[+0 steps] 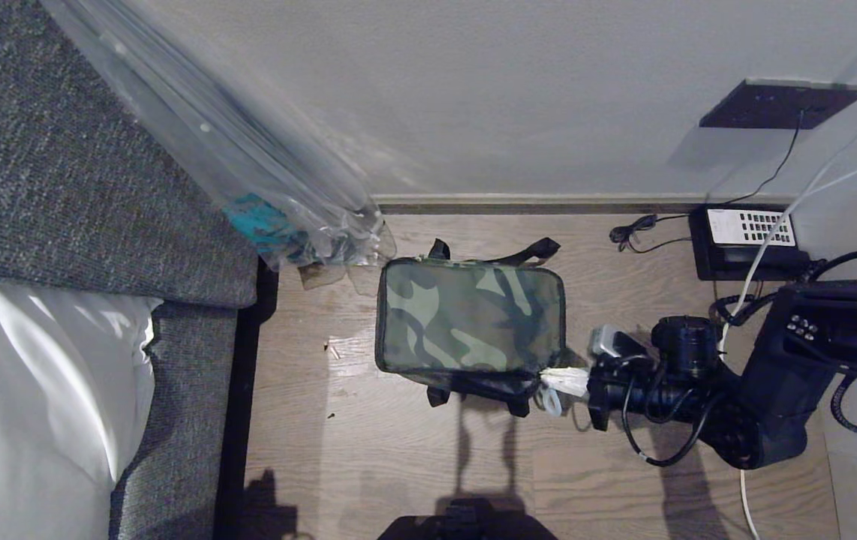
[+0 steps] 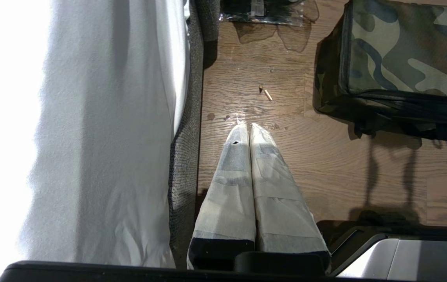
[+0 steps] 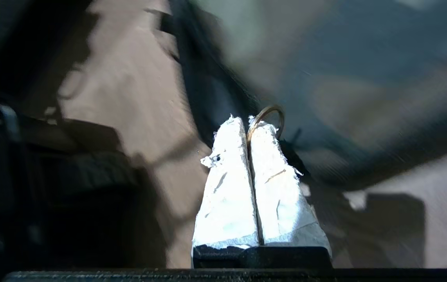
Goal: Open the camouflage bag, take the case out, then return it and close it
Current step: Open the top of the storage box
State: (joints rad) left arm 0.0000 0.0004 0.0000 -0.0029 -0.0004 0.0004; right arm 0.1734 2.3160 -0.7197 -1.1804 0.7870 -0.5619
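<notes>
Right hand (image 3: 249, 121) pinches a ring pull (image 3: 267, 115) at the camouflage bag (image 1: 470, 324) corner; left hand (image 2: 246, 127) clenched.

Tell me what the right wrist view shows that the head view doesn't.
Only the right wrist view shows a metal ring pinched between the shut right gripper fingers. Only the head view shows the plastic-wrapped umbrella, the sofa and the whole closed camouflage bag. Both show the right gripper at the bag's near right corner on the wooden floor.
</notes>
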